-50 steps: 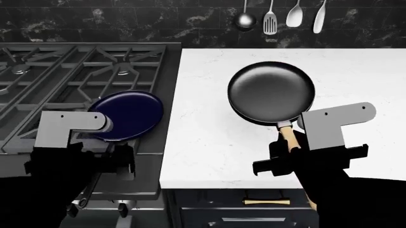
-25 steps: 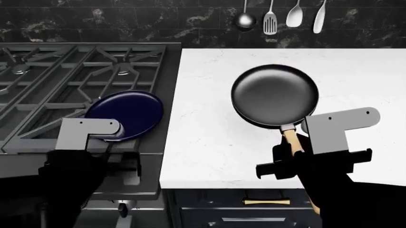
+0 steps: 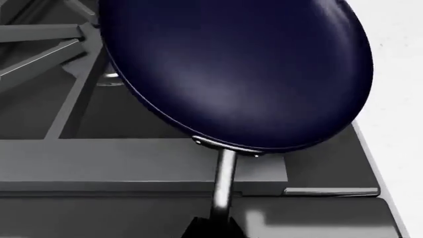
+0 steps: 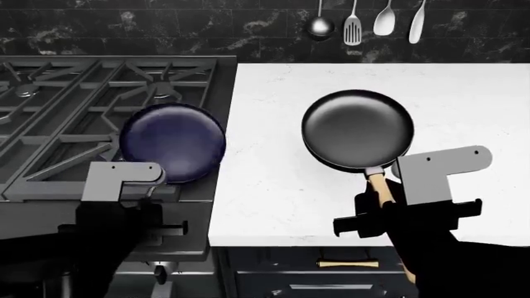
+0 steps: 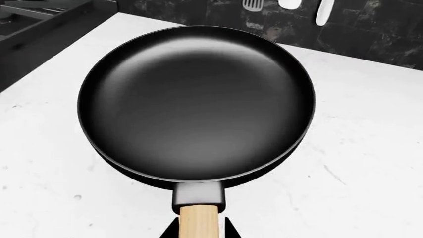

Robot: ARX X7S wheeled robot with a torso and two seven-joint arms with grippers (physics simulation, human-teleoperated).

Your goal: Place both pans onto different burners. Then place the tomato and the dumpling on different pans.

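The dark blue pan (image 4: 172, 143) hangs tilted over the stove's front right corner, above the grate. My left gripper (image 4: 153, 211) is shut on its thin handle (image 3: 223, 181); in the left wrist view the blue pan (image 3: 231, 74) fills the frame, with the left gripper (image 3: 215, 232) at its handle's end. A burner (image 4: 166, 88) lies just beyond the pan. The black pan (image 4: 358, 129) sits over the white counter (image 4: 265, 186). My right gripper (image 4: 379, 202) is shut on its wooden handle (image 5: 198, 220). In the right wrist view the black pan (image 5: 195, 104) is level. Tomato and dumpling are out of view.
A second burner (image 4: 25, 88) sits at the stove's far left under the grates. Several utensils (image 4: 362, 22) hang on the dark back wall. The counter's front edge runs just in front of my right gripper, with a drawer handle (image 4: 348, 264) below.
The blue pan has risen and shifted slightly farther back over the stove, now tilted. My left arm moved right beneath it. The black pan barely moved.
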